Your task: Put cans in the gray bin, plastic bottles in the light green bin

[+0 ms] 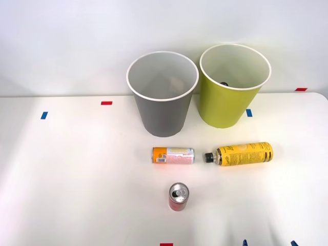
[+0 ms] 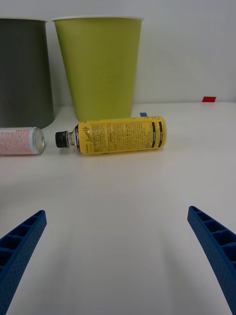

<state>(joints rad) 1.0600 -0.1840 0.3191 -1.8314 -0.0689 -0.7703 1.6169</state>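
We see a white tabletop (image 1: 77, 179) against a pale wall (image 1: 61, 41). Small tape marks lie on it: red ones (image 1: 106, 103) near the far edge and the near edge, blue ones (image 1: 44, 115) well apart.

The front view looks from high above, forward and down onto the white table (image 1: 77, 179), wide enough to take in the far wall. The right wrist view sits low, close to the tabletop, looking level across it past its own spread blue ribbed fingers (image 2: 22, 248). Both views share the long yellow black-capped plastic bottle (image 1: 241, 154) (image 2: 118, 135) lying on its side, the tall yellow-green tapered bin (image 1: 230, 100) (image 2: 101, 69) behind it at 12 o'clock, the gray tapered bin (image 1: 163, 110) (image 2: 24, 74) at 10 o'clock, and the orange and pinkish-white metal can (image 1: 173, 155) (image 2: 19, 141) at 9 o'clock.
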